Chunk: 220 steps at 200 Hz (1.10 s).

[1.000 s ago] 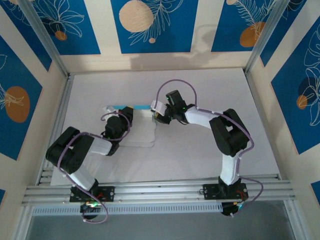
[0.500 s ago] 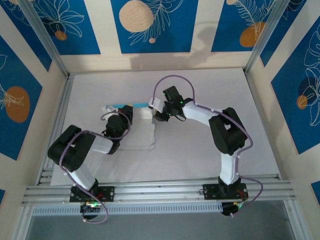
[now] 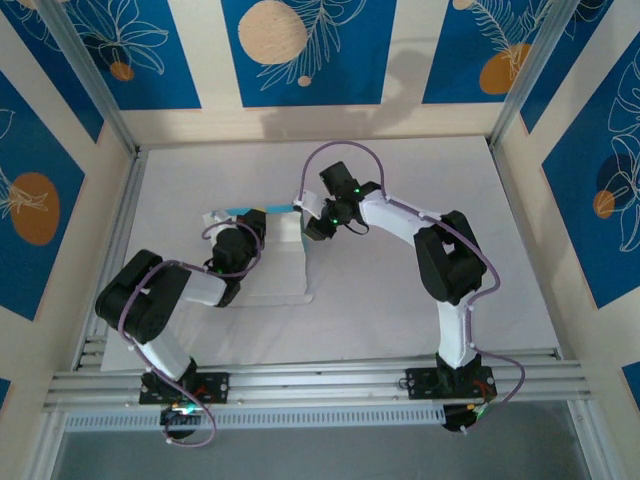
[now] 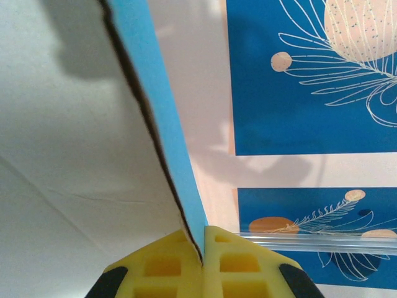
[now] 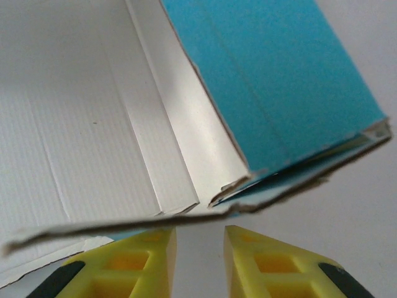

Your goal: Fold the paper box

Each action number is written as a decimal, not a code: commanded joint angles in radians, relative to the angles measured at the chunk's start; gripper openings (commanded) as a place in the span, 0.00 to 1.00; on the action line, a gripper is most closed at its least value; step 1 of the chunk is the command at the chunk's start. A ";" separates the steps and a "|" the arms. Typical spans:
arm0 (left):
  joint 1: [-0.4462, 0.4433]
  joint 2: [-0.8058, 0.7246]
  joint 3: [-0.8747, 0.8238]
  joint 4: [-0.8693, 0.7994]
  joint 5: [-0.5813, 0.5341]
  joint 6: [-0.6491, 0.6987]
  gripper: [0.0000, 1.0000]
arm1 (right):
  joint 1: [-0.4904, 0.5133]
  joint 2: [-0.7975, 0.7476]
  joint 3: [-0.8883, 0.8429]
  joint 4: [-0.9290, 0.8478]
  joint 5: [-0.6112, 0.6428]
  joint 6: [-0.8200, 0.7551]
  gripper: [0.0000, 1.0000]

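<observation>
Noting the paper box (image 3: 280,270) lying opened out, white side up, on the white table (image 3: 200,180), left of centre and between the two wrists. Recording one panel standing raised at the sheet's far right corner, and a light-blue strip showing along its far edge. Finding the left gripper (image 3: 256,218) sitting at that far edge and clamping the card: in the left wrist view, seeing its yellow fingers (image 4: 164,270) pressing together on the box's thin edge, blue face turned right, white face turned left, and the card rising away from the pads toward the wall. Finding the right gripper (image 3: 313,228) positioned just beside the raised panel, jaws standing apart with a clear gap. In the right wrist view, recording a ragged card edge running across just beyond the yellow fingertips (image 5: 146,248) rather than between them, and being unable to tell whether it is touching the pads. Observing beyond it a doubled-over section of the box, light blue outside and white inside, with crease lines showing. Logging, as the only print, the wall panels (image 3: 300,50) carrying white line-drawn leaves and peach and orange discs on blue
</observation>
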State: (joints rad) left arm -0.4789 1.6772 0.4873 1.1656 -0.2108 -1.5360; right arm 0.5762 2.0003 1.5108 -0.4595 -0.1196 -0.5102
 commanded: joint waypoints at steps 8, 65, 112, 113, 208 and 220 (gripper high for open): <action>-0.012 0.013 0.006 -0.073 0.072 0.031 0.00 | 0.006 -0.005 0.031 0.034 0.023 -0.016 0.28; -0.013 0.006 0.008 -0.075 0.076 0.036 0.00 | 0.014 -0.021 0.042 0.030 -0.092 0.012 0.29; -0.008 -0.009 0.008 -0.085 0.076 0.041 0.00 | 0.011 -0.006 0.052 0.091 -0.075 0.120 0.32; -0.009 -0.009 0.008 -0.086 0.076 0.041 0.00 | 0.009 -0.006 0.052 0.094 -0.077 0.126 0.32; -0.009 0.007 0.002 -0.058 0.085 0.032 0.00 | 0.054 0.008 -0.003 0.171 -0.034 0.228 0.40; -0.008 0.009 0.001 -0.055 0.087 0.030 0.00 | 0.063 0.009 -0.017 0.190 -0.022 0.231 0.41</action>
State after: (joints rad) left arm -0.4744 1.6768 0.4873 1.1431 -0.1925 -1.5196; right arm 0.5968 2.0018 1.5063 -0.4152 -0.1154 -0.3149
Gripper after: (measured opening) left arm 0.045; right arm 0.401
